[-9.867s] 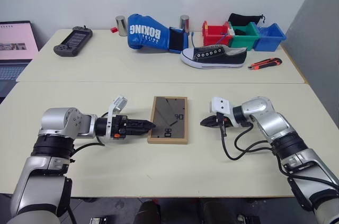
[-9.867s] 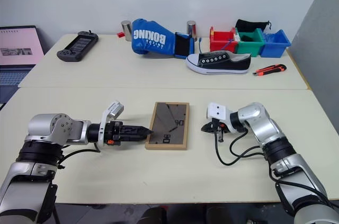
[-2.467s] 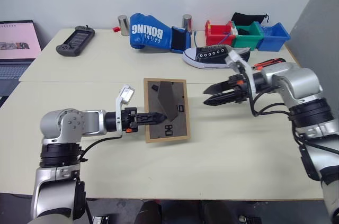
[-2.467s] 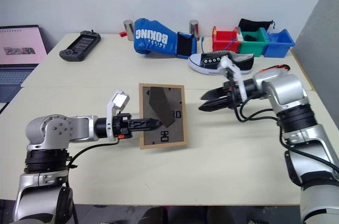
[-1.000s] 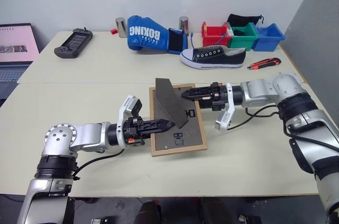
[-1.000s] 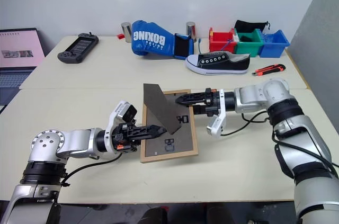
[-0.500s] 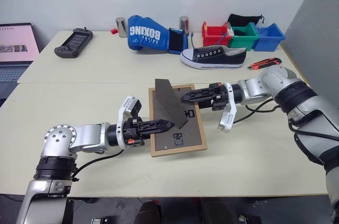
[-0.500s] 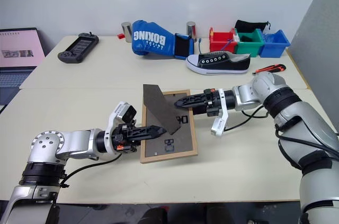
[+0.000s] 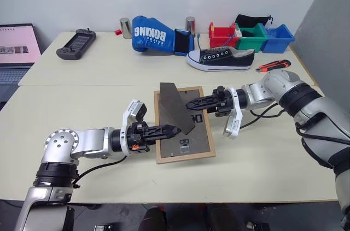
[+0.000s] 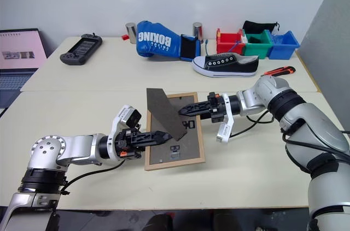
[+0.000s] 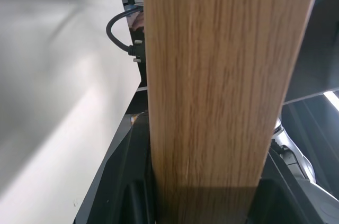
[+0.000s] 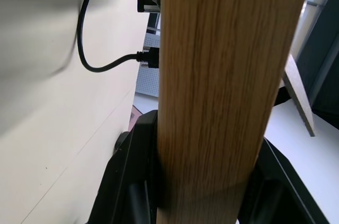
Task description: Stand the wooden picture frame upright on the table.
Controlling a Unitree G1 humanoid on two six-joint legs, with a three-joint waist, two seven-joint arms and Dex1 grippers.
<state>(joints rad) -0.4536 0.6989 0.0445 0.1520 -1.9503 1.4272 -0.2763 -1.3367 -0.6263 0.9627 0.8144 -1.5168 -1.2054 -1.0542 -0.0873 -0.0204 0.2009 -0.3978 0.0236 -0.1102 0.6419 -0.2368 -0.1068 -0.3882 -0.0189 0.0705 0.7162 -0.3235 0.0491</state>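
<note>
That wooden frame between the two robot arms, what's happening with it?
The robot holds the wooden picture frame from both sides: its left tool is clamped on the frame's left edge and its right tool on the right edge. The frame is tipped up off the table, back side facing up, with its dark stand folded out. It is not standing on its own yet.

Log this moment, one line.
frame: back up, stand out, held off table | left gripper: shut on frame | right gripper: shut on frame
</note>
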